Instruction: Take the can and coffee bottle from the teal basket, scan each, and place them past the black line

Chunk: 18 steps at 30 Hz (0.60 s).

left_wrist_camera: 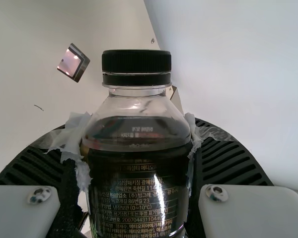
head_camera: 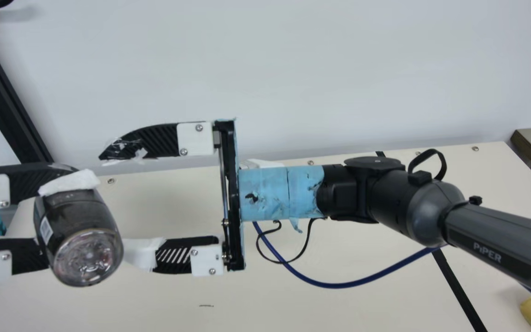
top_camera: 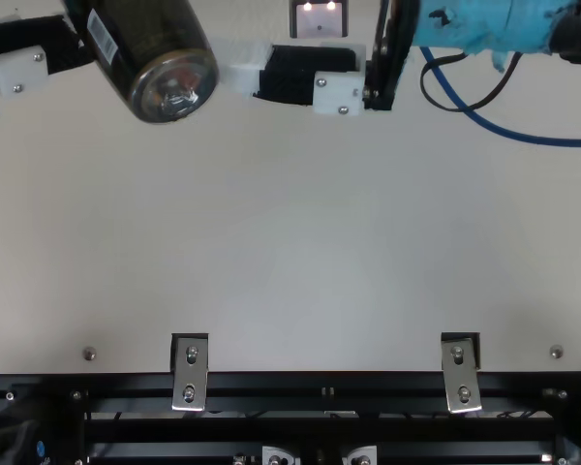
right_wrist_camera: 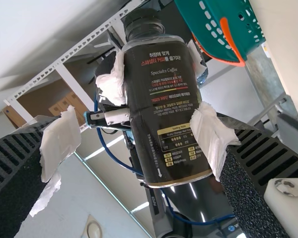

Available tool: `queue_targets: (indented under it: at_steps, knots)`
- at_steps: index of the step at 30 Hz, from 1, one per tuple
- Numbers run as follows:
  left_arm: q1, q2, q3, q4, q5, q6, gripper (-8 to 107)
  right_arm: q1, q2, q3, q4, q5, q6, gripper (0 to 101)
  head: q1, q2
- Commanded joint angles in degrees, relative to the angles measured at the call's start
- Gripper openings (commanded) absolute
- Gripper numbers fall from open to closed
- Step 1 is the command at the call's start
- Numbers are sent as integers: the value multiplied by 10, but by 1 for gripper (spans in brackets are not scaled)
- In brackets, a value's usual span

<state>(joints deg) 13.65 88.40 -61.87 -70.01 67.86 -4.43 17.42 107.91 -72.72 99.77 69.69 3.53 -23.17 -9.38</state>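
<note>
Coffee bottle (head_camera: 79, 230) gripped by my L claw (left_wrist_camera: 136, 136); R claw (head_camera: 113, 205) open, depth unclear, so closing off-ctr might twist it.

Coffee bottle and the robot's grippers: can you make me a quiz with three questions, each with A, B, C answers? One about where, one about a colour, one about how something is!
1. Where is the coffee bottle?
A) lying on the table
B) between the left gripper's fingers
C) on the floor

2. What colour is the handle of the basket?
A) orange
B) purple
C) white

3. How are the right gripper's fingers?
A) pressed together
B) shut tight on the handle
C) wide apart

Right letters:
1. B: the left wrist view shows a finger on each side of the bottle.
2. A: the right wrist view shows an orange handle on the teal basket.
3. C: the main view shows a big gap between those two fingers.
</note>
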Motion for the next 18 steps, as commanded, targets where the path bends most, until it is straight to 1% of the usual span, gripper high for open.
queue_targets:
  at_steps: [1, 3, 10, 13, 16, 18]
  knots:
    - [0, 0, 0, 0, 0, 0, 10, 6, 0, -1, 2, 2, 8, 101, -18, -4]
    - [0, 0, 0, 0, 0, 0, 10, 11, 0, 3, 2, 2, 11, 101, -18, -4]
    - [0, 0, 0, 0, 0, 0, 10, 22, 5, 47, 2, 2, -8, 101, -18, -4]
    - [0, 0, 0, 0, 0, 0, 10, 23, 8, 58, 2, 2, -16, 101, -18, -4]
    - [0, 0, 0, 0, 0, 0, 10, 22, 8, 55, 2, 2, -17, 101, -18, -4]
    - [0, 0, 0, 0, 0, 0, 10, 20, 6, 44, 2, 2, -14, 101, -18, -4]
